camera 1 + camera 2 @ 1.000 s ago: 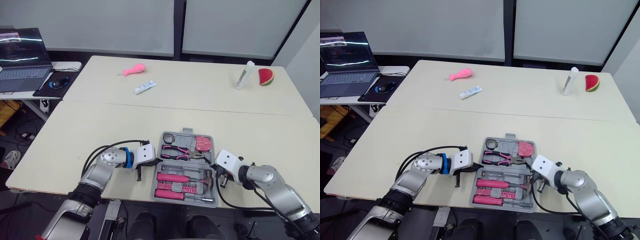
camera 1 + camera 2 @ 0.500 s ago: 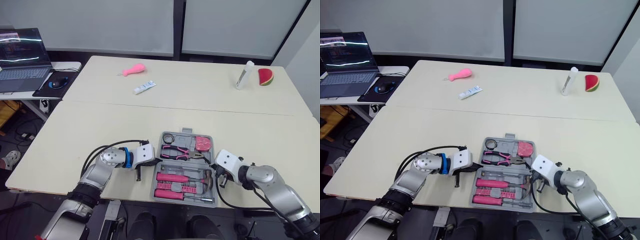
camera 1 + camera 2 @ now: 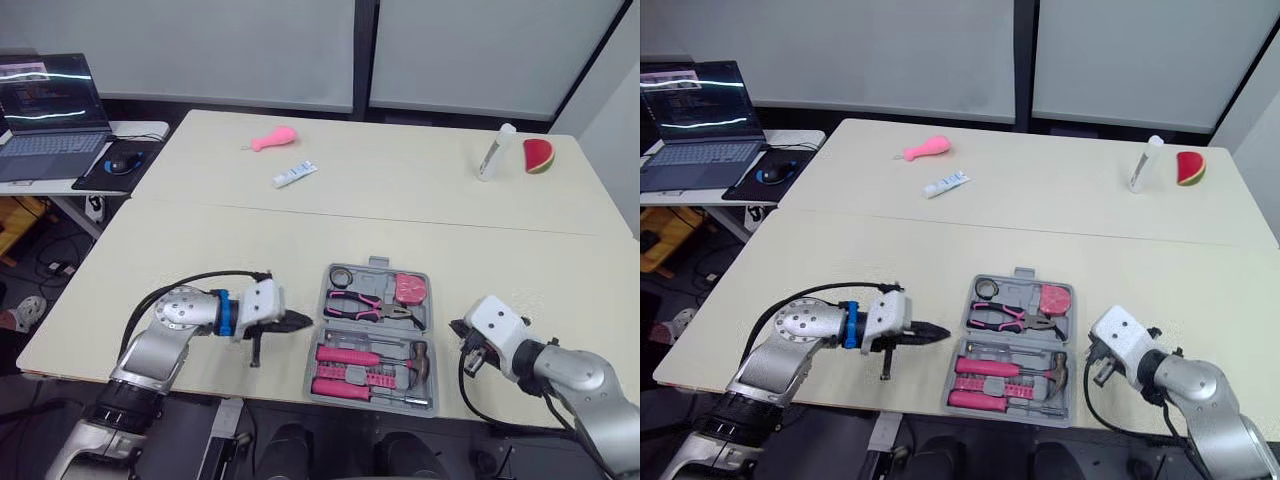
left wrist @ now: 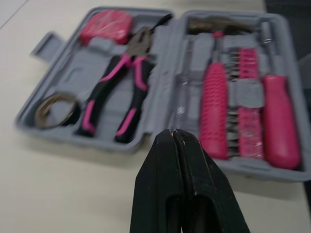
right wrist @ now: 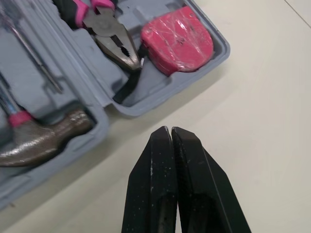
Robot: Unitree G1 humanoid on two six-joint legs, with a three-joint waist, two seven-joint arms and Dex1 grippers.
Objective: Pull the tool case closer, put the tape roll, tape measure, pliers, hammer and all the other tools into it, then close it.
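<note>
Left gripper (image 3: 303, 321) and right gripper (image 3: 458, 327) backed off the lower-centre tool case (image 3: 345, 330), pinched closed (empty); better hook its far lid.

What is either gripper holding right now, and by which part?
Nothing: left gripper and right gripper both have jaws shut empty, beside the tool case.

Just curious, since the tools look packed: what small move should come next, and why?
Probably lift the far half of the tool case to fold it shut: tape roll, pliers, tape measure and hammer lie inside, while left hand and right hand sit shut beside it.
</note>
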